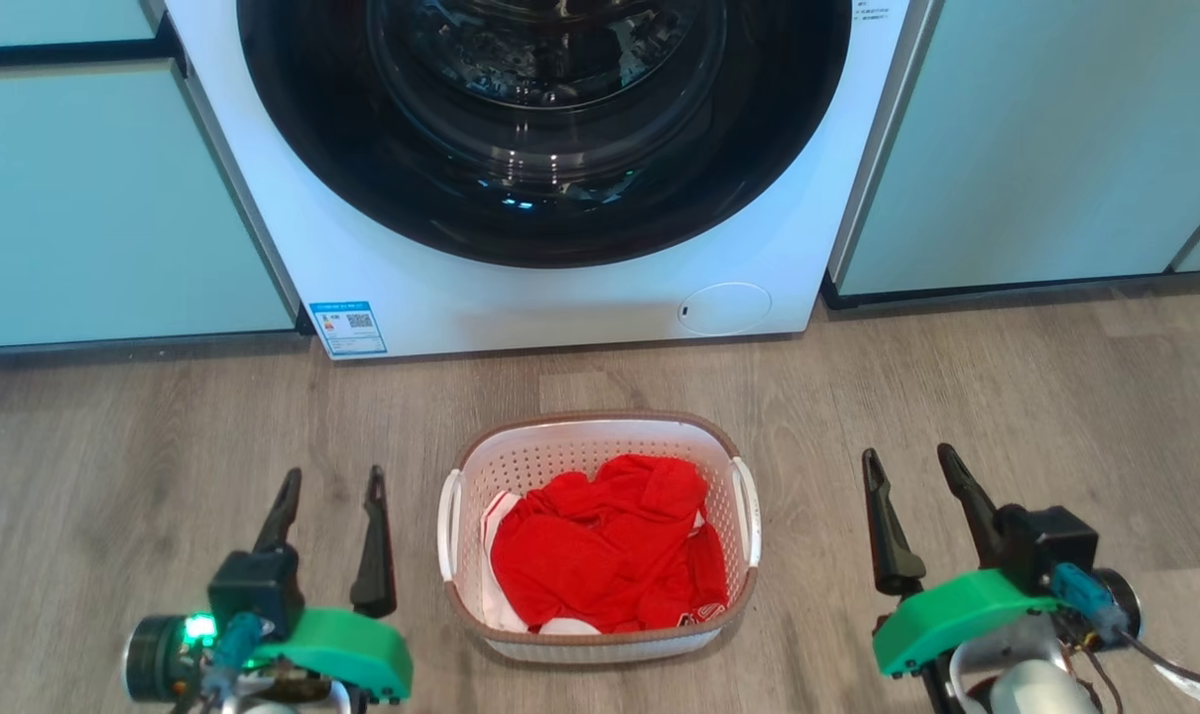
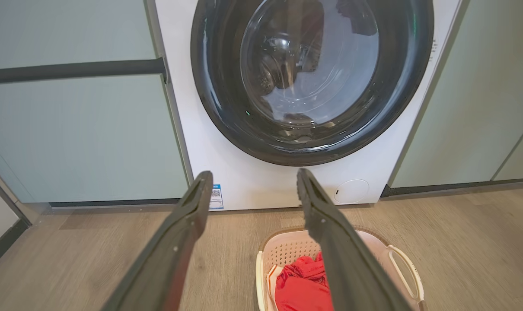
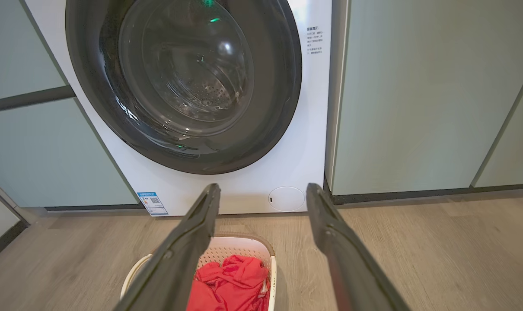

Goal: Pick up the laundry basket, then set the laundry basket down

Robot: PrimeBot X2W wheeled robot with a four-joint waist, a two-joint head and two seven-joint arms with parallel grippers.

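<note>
A white basket (image 1: 560, 461) (brown rim, red clothes (image 1: 600, 545) inside) sits on the wood floor (image 1: 957, 397) near the front of a washer (image 1: 580, 297). The left gripper (image 1: 333, 474) hovers to its left and the right gripper (image 1: 906, 454) to its right, both spread apart, empty and not touching it.

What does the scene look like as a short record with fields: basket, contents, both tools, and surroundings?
basket: laundry basket, upright on the wooden floor, in front of the washing machine
contents: red clothing with some white fabric
left tool: open, empty, left of the basket, not touching it
right tool: open, empty, right of the basket, not touching it
surroundings: pale green cabinets on both sides of the machine
status: basket not yet gripped
</note>
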